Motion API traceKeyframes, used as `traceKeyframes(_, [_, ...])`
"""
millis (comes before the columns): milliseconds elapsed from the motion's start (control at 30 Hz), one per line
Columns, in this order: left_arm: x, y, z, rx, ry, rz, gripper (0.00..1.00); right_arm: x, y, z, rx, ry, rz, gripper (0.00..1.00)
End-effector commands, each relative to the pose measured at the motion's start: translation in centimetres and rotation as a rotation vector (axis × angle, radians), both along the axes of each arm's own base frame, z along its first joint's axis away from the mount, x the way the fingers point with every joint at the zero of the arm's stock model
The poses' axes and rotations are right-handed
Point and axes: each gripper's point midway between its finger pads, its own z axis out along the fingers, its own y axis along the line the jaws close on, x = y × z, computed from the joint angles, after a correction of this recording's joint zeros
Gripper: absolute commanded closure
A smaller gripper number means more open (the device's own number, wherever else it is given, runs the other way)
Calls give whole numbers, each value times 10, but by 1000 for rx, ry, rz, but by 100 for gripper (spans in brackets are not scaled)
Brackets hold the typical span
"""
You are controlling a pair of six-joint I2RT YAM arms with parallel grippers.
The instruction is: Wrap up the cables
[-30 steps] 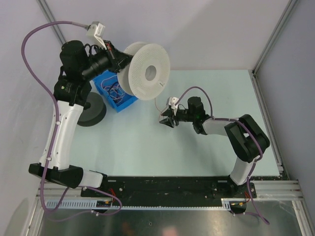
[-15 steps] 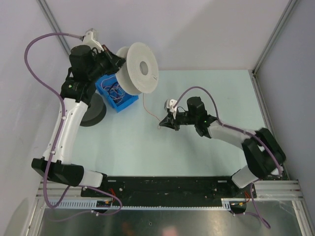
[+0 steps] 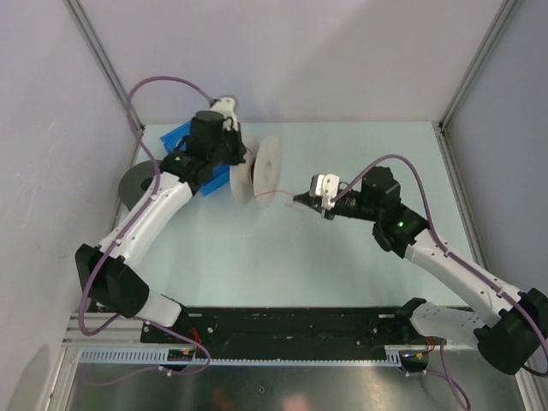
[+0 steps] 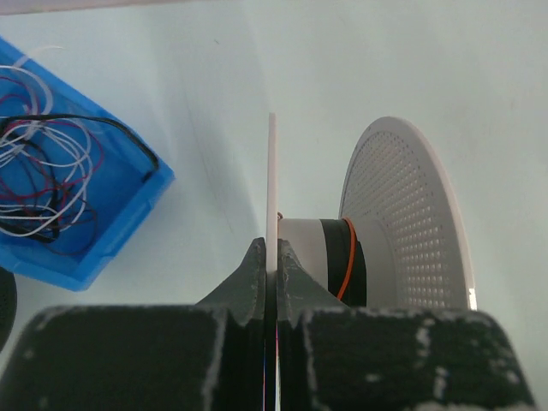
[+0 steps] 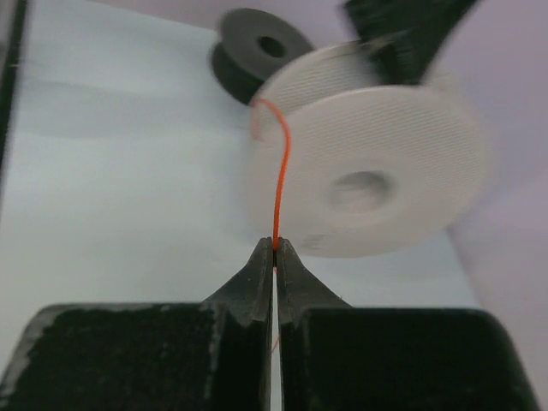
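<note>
A white spool [image 3: 267,169] hangs edge-on above the table, and my left gripper [image 3: 237,159] is shut on its near flange. In the left wrist view the fingertips [image 4: 272,255] pinch that thin flange [image 4: 272,171]; an orange cable [image 4: 349,257] circles the dark hub beside the perforated far flange [image 4: 402,214]. A thin orange cable [image 3: 282,195] runs from the spool to my right gripper [image 3: 301,200]. The right wrist view shows that gripper [image 5: 274,247] shut on the cable [image 5: 281,175], which rises in a curve to the blurred spool [image 5: 377,171].
A blue bin [image 3: 177,135] with loose wires [image 4: 43,180] sits behind the left arm, partly hidden by it. A black spool [image 3: 137,184] lies at the left wall and shows as well in the right wrist view [image 5: 261,47]. Metal frame posts line the walls.
My left arm swung the spool down and right, turning it edge-on. My right gripper shut on the orange cable and moved up, drawing the cable out from the spool.
</note>
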Motion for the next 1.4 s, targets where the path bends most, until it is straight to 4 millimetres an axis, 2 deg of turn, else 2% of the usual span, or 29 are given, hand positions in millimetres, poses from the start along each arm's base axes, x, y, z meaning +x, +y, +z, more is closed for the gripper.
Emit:
traceKeyframes(0, [-13, -28, 20, 134, -163, -173, 100, 51, -25, 57, 64, -151, -203, 100])
traceKeyframes(100, [-30, -45, 15, 140, -167, -294, 100, 79, -39, 79, 90, -206, -279, 100])
traceKeyframes(200, [-51, -62, 16, 125, -181, -445, 100, 108, -54, 92, 106, -235, -343, 100])
traceKeyframes(367, [-93, -81, 23, 78, -209, -675, 100, 156, -80, 84, 82, -249, -444, 100])
traceKeyframes(467, [-115, -86, 34, 37, -236, -773, 100, 180, -100, 70, 54, -237, -493, 100])
traceKeyframes(633, [-141, -89, 68, -41, -308, -899, 100, 197, -120, 32, -4, -128, -515, 100])
traceKeyframes(767, [-142, -85, 101, -84, -359, -904, 100, 195, -125, -6, -51, 10, -486, 100])
traceKeyframes(867, [-129, -79, 125, -120, -370, -848, 100, 177, -116, -26, -66, 121, -411, 100])
traceKeyframes(900, [-124, -77, 132, -124, -378, -825, 100, 170, -112, -30, -65, 155, -382, 96])
traceKeyframes(933, [-119, -76, 139, -123, -389, -803, 100, 161, -108, -31, -61, 187, -353, 88])
traceKeyframes(1000, [-112, -72, 150, -113, -417, -770, 100, 147, -101, -30, -44, 234, -304, 60])
traceKeyframes(1067, [-104, -69, 157, -99, -437, -739, 100, 138, -98, -25, -22, 262, -282, 40])
traceKeyframes(1267, [-88, -56, 175, -129, -442, -645, 100, 121, -99, -16, 29, 318, -293, 21])
traceKeyframes(1367, [-83, -49, 185, -172, -429, -592, 100, 121, -101, -15, 77, 383, -357, 6])
